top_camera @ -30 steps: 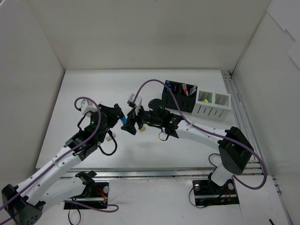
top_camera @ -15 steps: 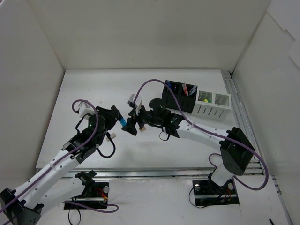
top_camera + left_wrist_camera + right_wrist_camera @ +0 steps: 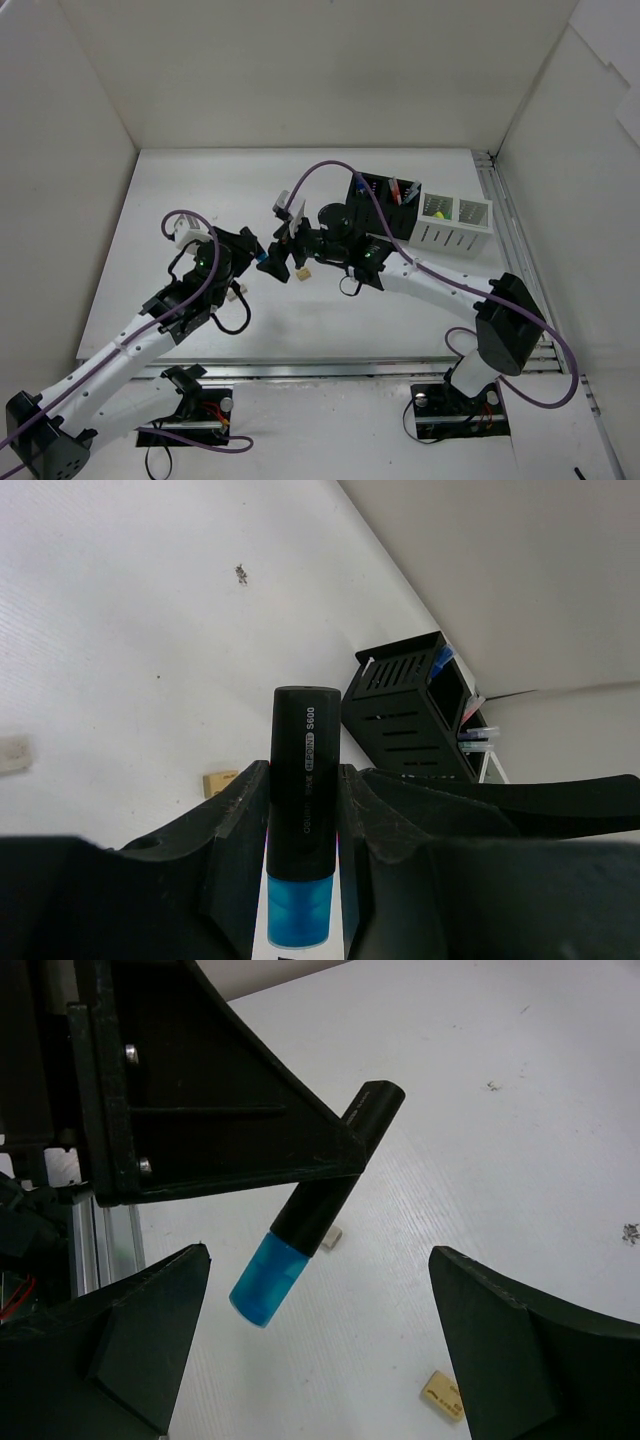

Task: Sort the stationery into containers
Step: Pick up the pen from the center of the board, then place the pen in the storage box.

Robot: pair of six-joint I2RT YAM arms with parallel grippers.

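A stubby highlighter [image 3: 303, 780] with a black body and a blue cap [image 3: 265, 1284] is clamped between the fingers of my left gripper [image 3: 303, 776], held above the table. In the top view the left gripper [image 3: 257, 254] meets my right gripper [image 3: 284, 244] at mid table. The right gripper [image 3: 320, 1355] stands wide open, with the blue cap hanging between its fingers and touching neither. Two beige erasers [image 3: 442, 1396] [image 3: 330, 1237] lie on the table below. The black organizer [image 3: 384, 206] and the white slatted organizer [image 3: 455, 222] stand at the back right.
Pens stick up from the black organizer [image 3: 405, 718]. A green highlighter [image 3: 437, 213] sits in the white one. One eraser [image 3: 301, 272] lies just right of the grippers. A metal rail [image 3: 500, 200] runs along the table's right edge. White walls enclose the table.
The right gripper's jaws have spread wider around the highlighter's blue end. The left gripper has kept its hold and shifted only slightly.
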